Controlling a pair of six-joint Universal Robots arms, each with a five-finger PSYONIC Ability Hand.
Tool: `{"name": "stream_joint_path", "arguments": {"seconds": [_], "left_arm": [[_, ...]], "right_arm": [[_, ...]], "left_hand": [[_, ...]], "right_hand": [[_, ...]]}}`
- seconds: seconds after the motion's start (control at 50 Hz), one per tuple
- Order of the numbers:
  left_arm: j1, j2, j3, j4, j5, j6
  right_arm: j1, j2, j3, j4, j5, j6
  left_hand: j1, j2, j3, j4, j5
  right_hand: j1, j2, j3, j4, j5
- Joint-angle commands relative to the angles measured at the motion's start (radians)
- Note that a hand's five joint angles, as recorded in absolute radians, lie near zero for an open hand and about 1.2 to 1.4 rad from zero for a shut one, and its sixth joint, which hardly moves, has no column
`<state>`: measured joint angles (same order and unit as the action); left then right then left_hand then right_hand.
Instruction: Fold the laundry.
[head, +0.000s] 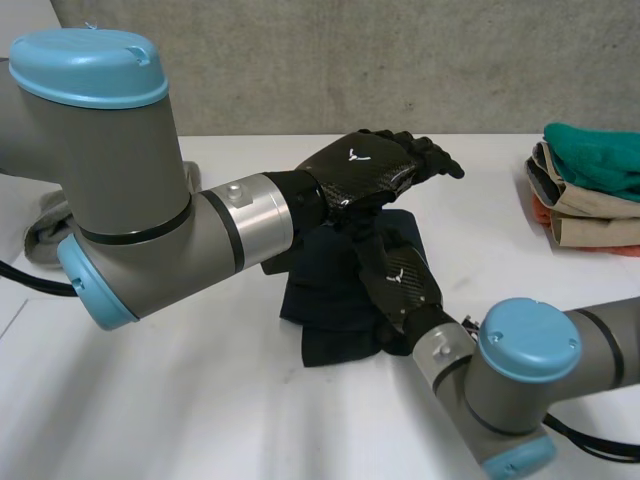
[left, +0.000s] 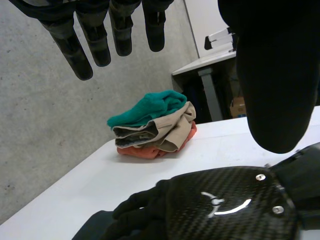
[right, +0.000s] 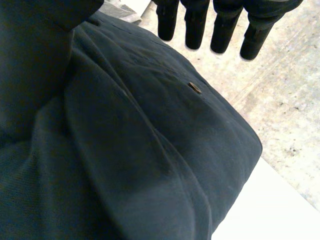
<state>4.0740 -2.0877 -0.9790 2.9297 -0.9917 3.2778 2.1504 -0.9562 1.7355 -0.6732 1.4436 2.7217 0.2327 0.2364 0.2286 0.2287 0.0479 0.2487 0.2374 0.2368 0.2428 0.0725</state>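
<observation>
Evidently the fold is done: the dark navy garment (head: 335, 310) lies folded into a compact bundle in the middle of the table (head: 200, 400), with the right hand (head: 405, 285) laid on top of it, its fingers (right: 195, 25) straight and pointing toward the far edge, holding nothing. Whether the palm presses the cloth or only rests on it is hard to judge from the wrist view. The left hand (head: 370, 165) hovers just above the right one, fingers (left: 82, 50) straight and spread, empty. A pile of folded clothes (head: 590, 190) sits at the far right, well apart. The garment looks thick and uneven, but the next move probably calls for the right hand to lift it off the table, toward the pile.
</observation>
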Motion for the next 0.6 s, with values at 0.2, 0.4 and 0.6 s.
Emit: {"name": "stream_joint_path", "arguments": {"seconds": [0.2,0.4,0.6], "left_arm": [[0.011,0.008,0.0,0.011,-0.005,0.0],[0.025,0.076,0.003,0.043,-0.008,-0.004],[0.028,0.138,0.002,0.114,-0.022,-0.082]], "right_arm": [[-0.024,0.122,-0.267,0.032,-0.002,0.006],[-0.147,-0.024,-0.405,0.037,-0.023,0.068],[-0.404,-0.088,-0.609,0.024,-0.109,0.196]], "left_hand": [[0.007,0.003,0.011,0.011,0.017],[0.001,-0.002,0.005,0.005,0.012],[0.001,-0.002,0.005,0.005,0.012]], "right_hand": [[1.148,1.159,1.159,1.153,1.149],[1.148,1.159,1.159,1.153,1.149],[1.148,1.159,1.159,1.153,1.149]]}}
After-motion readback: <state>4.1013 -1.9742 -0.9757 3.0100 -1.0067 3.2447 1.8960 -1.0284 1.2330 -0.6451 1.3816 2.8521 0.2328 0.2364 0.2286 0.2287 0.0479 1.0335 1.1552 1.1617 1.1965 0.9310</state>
